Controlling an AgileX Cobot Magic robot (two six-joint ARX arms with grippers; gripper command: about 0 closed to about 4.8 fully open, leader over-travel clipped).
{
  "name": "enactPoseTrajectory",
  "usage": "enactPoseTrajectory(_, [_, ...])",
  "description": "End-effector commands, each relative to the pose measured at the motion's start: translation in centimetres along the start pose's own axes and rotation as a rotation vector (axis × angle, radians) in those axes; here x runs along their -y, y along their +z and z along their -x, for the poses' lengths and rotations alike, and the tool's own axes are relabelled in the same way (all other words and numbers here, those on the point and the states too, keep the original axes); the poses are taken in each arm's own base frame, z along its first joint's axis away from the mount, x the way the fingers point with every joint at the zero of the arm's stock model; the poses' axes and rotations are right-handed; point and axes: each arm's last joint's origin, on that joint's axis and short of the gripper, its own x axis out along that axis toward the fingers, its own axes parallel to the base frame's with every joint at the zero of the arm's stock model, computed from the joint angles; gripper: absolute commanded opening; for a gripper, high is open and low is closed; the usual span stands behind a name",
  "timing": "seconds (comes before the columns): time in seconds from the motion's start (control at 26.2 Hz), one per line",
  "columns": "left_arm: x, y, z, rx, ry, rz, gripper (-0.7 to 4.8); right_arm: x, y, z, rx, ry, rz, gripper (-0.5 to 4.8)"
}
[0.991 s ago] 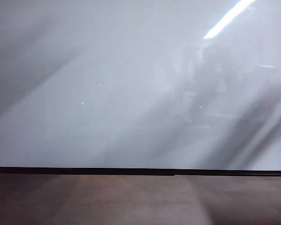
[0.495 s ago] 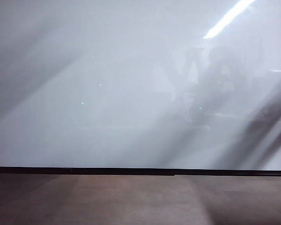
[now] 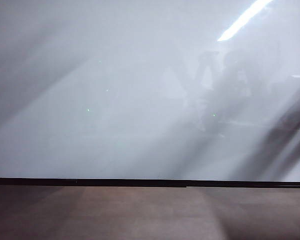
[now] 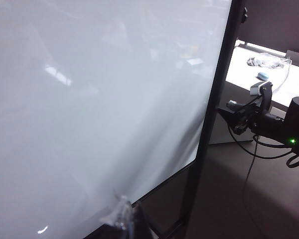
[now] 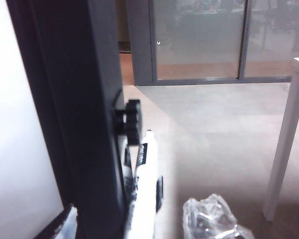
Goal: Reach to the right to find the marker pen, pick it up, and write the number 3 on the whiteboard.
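Note:
The whiteboard (image 3: 140, 100) fills the exterior view, glossy and blank, with a thin black frame; neither gripper shows there. In the right wrist view the marker pen (image 5: 145, 179), pale with a dark label, stands upright against the board's black side post (image 5: 74, 114). My right gripper (image 5: 142, 224) is open, with the pen and the post between its clear-wrapped fingers (image 5: 212, 221). The left wrist view shows the right gripper (image 4: 231, 112) just beyond the board's right edge. My left gripper (image 4: 123, 219) hangs in front of the whiteboard (image 4: 89, 99), only a wrapped tip showing.
A black knob (image 5: 130, 121) sticks out of the side post just above the pen. A white table leg (image 5: 284, 149) stands to the far side on the grey floor (image 5: 214, 129). A lit white table (image 4: 269, 69) with small items lies behind the right arm.
In the exterior view the dim reflection and the shadow on the board's right part have drifted toward its right edge. The board itself has stayed put.

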Motion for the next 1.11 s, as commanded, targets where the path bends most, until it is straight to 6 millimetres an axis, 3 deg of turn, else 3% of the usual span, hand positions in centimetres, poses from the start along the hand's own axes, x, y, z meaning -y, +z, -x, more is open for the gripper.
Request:
enactPoseTrajectory(0.04, [0.06,0.15,0.07,0.008,-0.008,-0.006,-0.05,0.13,-0.7,-0.16,-0.006,0.001,-0.001,2.74])
enactPoseTrajectory(0.42, [0.06,0.05,0.07,-0.003,-0.008,-0.004,-0.05,0.39,0.24,-0.87,0.031,0.005,0.017,2.7])
enactPoseTrajectory(0.8, [0.06,0.05,0.07,-0.003,-0.008,-0.004,-0.05,0.34,-0.07,-0.9,0.002,0.006,0.003,2.58])
enactPoseTrajectory(0.88, [0.06,0.05,0.07,-0.003,-0.008,-0.004,-0.05,0.33,-0.07,-0.9,0.002,0.006,0.003,1.98])
enactPoseTrajectory(1.11, [0.06,0.05,0.07,-0.003,-0.008,-0.004,-0.05,0.32,-0.12,-0.9,-0.001,0.006,0.001,1.98])
